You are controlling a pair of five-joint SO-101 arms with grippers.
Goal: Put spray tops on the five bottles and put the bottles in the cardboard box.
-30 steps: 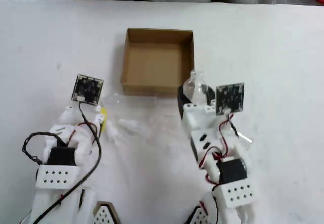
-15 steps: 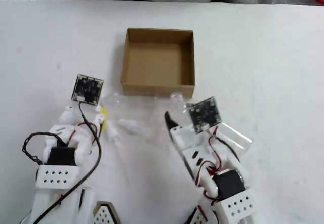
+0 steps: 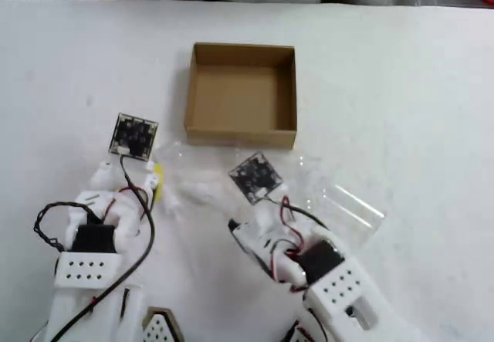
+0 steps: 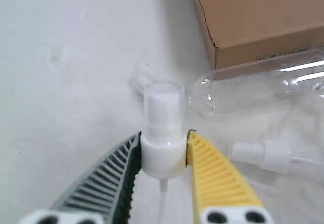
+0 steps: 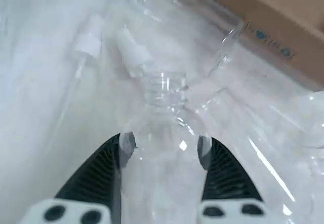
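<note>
Brown cardboard box point(image 3: 241, 136), white spray top point(image 4: 163, 128), left hand point(image 4: 163, 138) ribbed grey and yellow, bottle point(image 5: 164, 150) apparently clear

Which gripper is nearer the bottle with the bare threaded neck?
Right. The right gripper has its fingers closed on that bottle just below its neck. The left gripper is apart from it, holding a spray top.

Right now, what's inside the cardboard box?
From the high view, the cardboard box shows its bare brown floor, with nothing on it. A thin strip of floor just behind its near wall is hidden by that wall.
</note>
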